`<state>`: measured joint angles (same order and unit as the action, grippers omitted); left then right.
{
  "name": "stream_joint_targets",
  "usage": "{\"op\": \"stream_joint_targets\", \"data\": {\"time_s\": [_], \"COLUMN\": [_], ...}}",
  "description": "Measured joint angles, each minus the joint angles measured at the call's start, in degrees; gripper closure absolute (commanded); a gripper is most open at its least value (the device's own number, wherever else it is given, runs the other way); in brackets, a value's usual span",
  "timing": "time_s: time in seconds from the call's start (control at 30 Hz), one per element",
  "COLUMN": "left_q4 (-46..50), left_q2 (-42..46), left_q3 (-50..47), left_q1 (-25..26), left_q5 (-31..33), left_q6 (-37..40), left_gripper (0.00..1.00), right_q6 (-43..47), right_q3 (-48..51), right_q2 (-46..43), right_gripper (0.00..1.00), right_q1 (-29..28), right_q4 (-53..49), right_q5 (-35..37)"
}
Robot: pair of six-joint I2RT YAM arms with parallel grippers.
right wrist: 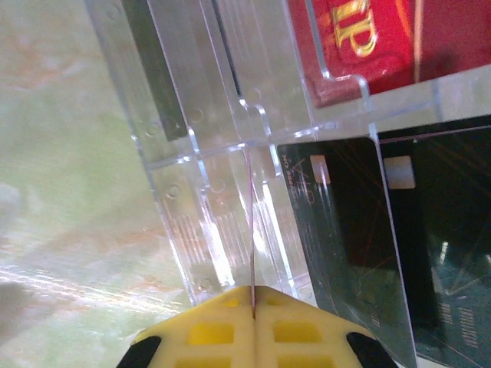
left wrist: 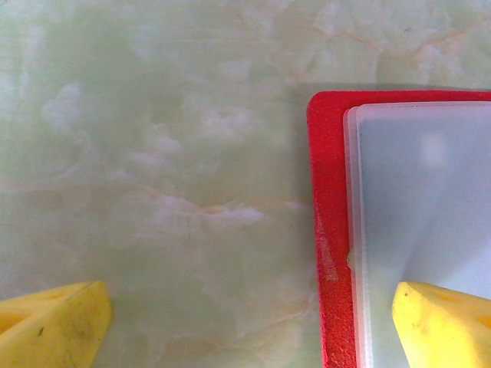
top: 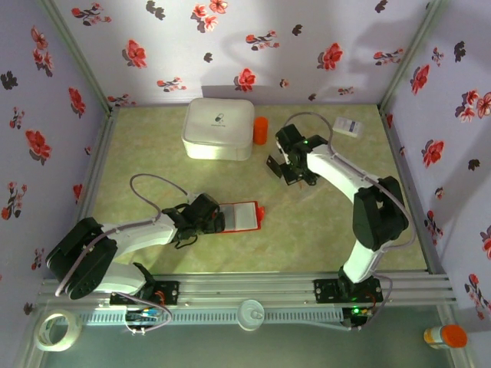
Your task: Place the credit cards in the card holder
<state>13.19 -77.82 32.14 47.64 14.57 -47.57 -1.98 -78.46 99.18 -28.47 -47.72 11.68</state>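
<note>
From above, the card holder lies open with its pale inside up. The left gripper sits at its left edge. The right gripper hangs up and to the right of the holder, well apart from it.

On the left wrist, the fingers are spread wide, and one fingertip is over the holder's pale inside.

On the right wrist, the right gripper pinches a credit card seen edge-on. It is at a clear rack holding a red card and black cards.

I'd say a card is being picked. The next move is to lift it free, carry it to the holder and slide it in flat.
</note>
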Motion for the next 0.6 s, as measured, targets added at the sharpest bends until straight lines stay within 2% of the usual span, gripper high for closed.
{"op": "stream_joint_targets", "data": {"time_s": [0.2, 0.37, 0.47, 0.6], "left_q4": [0.0, 0.1, 0.3, 1.0], "left_q2": [0.0, 0.0, 0.0, 0.0], "left_q3": [0.0, 0.0, 0.0, 0.2], "left_q1": [0.0, 0.3, 0.4, 0.5], "left_q5": [0.0, 0.4, 0.5, 0.8], "left_q6": [-0.2, -0.2, -0.2, -0.4], "left_gripper": [0.04, 0.04, 0.05, 0.05], "right_q6": [0.0, -3.8, -9.4, -20.7], "right_q3": [-1.6, -0.3, 5.5, 18.6], "right_q2": [-3.6, -9.4, -15.1, -20.9], "right_gripper": [1.00, 1.00, 1.00, 1.00], "right_q1": [-0.1, -0.8, -1.4, -2.0], "right_q4": [-0.9, 1.5, 8.4, 23.3], "right_q5": [-4.2, -11.3, -18.1, -27.0]}}
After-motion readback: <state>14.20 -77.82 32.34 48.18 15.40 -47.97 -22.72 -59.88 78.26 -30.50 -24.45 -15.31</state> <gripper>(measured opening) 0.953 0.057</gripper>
